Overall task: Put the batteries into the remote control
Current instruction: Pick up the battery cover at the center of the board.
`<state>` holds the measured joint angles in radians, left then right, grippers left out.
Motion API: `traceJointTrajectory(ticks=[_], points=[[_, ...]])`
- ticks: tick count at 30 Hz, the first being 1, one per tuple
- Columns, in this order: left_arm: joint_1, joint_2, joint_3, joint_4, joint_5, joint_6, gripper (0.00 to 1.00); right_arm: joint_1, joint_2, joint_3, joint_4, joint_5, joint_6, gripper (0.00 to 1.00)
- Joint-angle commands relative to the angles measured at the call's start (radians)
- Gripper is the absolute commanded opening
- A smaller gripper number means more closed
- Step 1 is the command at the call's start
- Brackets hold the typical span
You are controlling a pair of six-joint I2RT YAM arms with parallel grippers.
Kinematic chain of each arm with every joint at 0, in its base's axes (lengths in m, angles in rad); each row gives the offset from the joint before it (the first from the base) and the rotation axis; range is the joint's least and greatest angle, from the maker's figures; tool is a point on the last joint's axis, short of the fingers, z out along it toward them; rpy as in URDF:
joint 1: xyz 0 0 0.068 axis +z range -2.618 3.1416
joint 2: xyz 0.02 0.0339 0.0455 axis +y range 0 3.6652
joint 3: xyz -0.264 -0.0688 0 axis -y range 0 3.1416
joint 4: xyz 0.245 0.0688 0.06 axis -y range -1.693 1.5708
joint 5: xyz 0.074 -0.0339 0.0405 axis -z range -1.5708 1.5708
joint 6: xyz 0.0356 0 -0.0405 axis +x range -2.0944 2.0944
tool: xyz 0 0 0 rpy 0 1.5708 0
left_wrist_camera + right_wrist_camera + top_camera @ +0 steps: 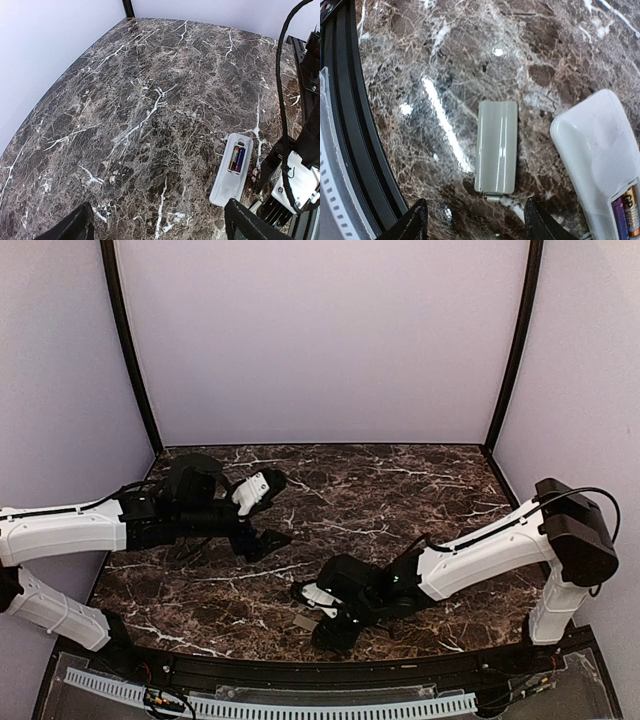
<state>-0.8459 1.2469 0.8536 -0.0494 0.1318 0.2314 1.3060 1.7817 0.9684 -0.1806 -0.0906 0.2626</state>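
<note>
Step in hand: loading looks finished, in my judgement. Both batteries [237, 159] lie side by side in the open bay of the remote control [227, 182], and no cell is seen loose on the marble table [150, 100].
Left gripper [160, 230]: fingers wide apart, nothing between them, hanging over bare marble, with the remote at 3 o'clock in its view.
Right gripper [476, 225]: fingers parted and empty, low over the grey battery cover [496, 146], which lies flat just ahead of the fingers, to the left of the remote in its view.
Where the remote is: in the top view, near the table's 6 o'clock edge, just beside the right gripper, well apart from the left one.
Which way it faces: back up, bay uncovered.
Long axis: in the left wrist view it runs from about 7 o'clock to 1 o'clock, bay toward the 1 o'clock end. The batteries lie along the same line.
Cover's axis: 12 to 6 o'clock in the right wrist view, its small tab at 6.
Next move calls for: if the cover is to go on, a pinch across its narrow sides, then lining it up with the bay. I cannot tell whether the cells are fully seated.
</note>
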Motion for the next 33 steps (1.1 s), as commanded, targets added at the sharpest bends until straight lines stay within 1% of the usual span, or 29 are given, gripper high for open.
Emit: traceJointTrajectory(ticks=[1,3,5,7,10,13,19,25,30,33], points=[[0.002,0.005,-0.028,0.013,-0.002,-0.025,0.89,0.013,0.049,0.063,-0.047,0.086,-0.025,0.62],[0.002,0.004,-0.030,0.018,0.007,-0.025,0.89,0.012,0.067,0.078,-0.055,0.088,-0.031,0.61],[0.002,0.000,-0.033,0.022,0.012,-0.019,0.89,0.015,0.084,0.087,-0.060,0.087,-0.041,0.58],[0.002,-0.004,-0.037,0.024,0.009,-0.010,0.89,0.023,0.101,0.100,-0.073,0.113,-0.057,0.50],[0.004,-0.013,-0.043,0.022,-0.003,0.000,0.89,0.038,0.117,0.108,-0.099,0.137,-0.082,0.44],[0.004,-0.018,-0.048,0.023,-0.007,0.003,0.89,0.046,0.129,0.119,-0.124,0.149,-0.100,0.35],[0.005,-0.016,-0.045,0.021,-0.007,0.005,0.89,0.052,0.121,0.129,-0.157,0.170,-0.115,0.25],[0.005,-0.023,-0.048,0.021,-0.009,0.010,0.89,0.052,0.080,0.129,-0.167,0.181,-0.141,0.19],[0.006,-0.030,-0.044,0.016,-0.004,0.001,0.89,0.053,0.029,0.122,-0.160,0.196,-0.180,0.18],[0.014,-0.032,-0.034,0.005,0.020,-0.014,0.89,0.052,-0.034,0.107,-0.151,0.211,-0.215,0.18]])
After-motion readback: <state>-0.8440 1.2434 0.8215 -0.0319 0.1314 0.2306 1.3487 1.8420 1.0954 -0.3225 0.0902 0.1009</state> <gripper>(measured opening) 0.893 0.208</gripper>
